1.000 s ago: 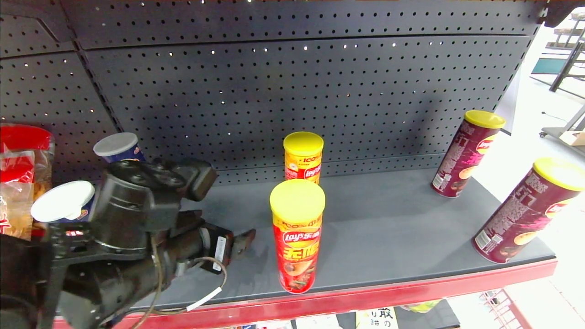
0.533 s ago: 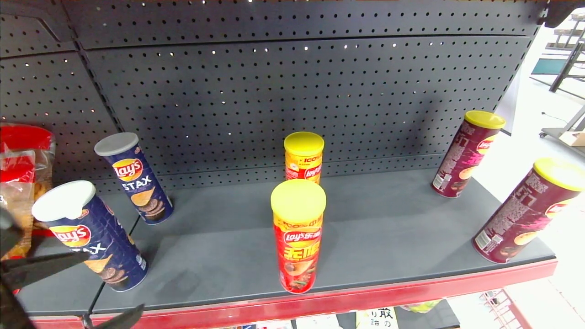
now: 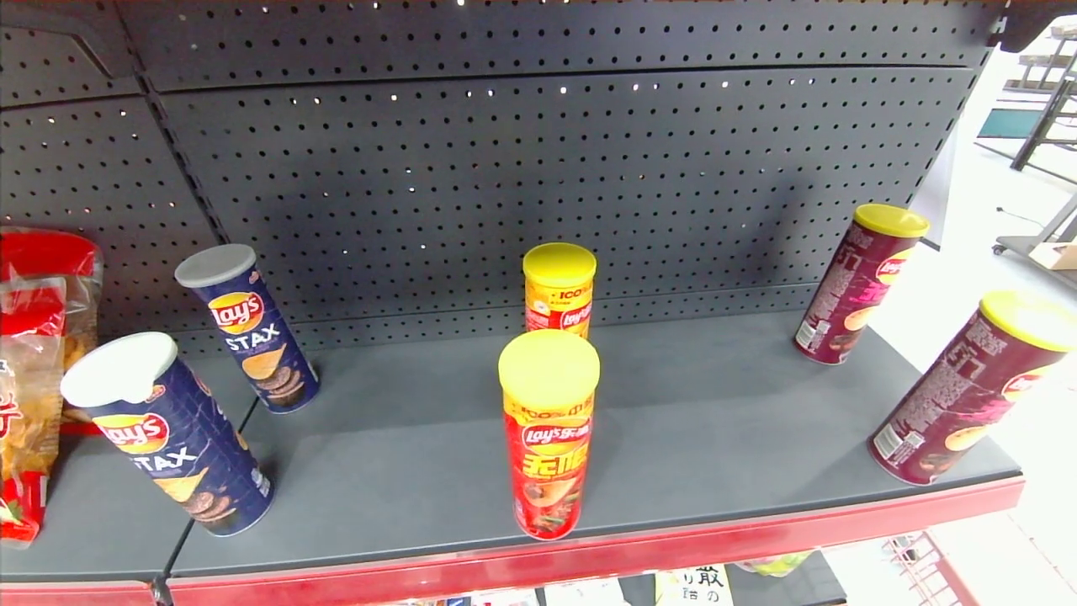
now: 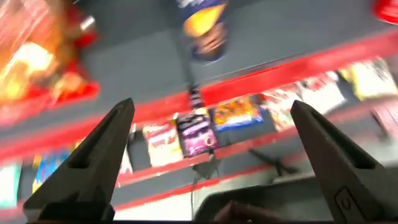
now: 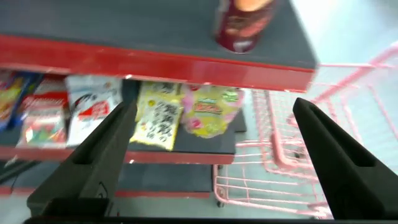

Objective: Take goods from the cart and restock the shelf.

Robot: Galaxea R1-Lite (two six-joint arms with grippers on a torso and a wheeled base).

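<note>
- While both grippers are empty, the dark grey shelf (image 3: pixel 690 438) spans the middle of the head view, with a pegboard wall (image 3: pixel 538 168) behind it.
- Six tall crisp cans stand upright on it.
- At the left are the front blue can (image 3: pixel 168 433) and, farther back, the back blue can (image 3: pixel 248 328).
- In the centre, the red can (image 3: pixel 549 433) stands near the front edge, with the yellow can (image 3: pixel 559 290) behind it.
- At the right are the back maroon can (image 3: pixel 858 286) and the front maroon can (image 3: pixel 968 391), which is close to the shelf's corner.
- Snack bags (image 3: pixel 34 379) lean at the far left edge of the frame.
- The left gripper (image 4: pixel 212 106) is spread wide and holds nothing. It faces the shelf's red front edge.
- The right gripper (image 5: pixel 214 104) is also spread wide and holds nothing. Beyond it is the pink wire cart (image 5: pixel 273 180), beside the shelf end.
- The step in hand looks like the trip to the cart for the next item, as nothing is being carried.
- The next move calls for lowering a gripper into the cart and closing on one item. What the cart holds cannot be seen.
- The open gaps between the can pairs look like the easiest spots to fill.
</note>
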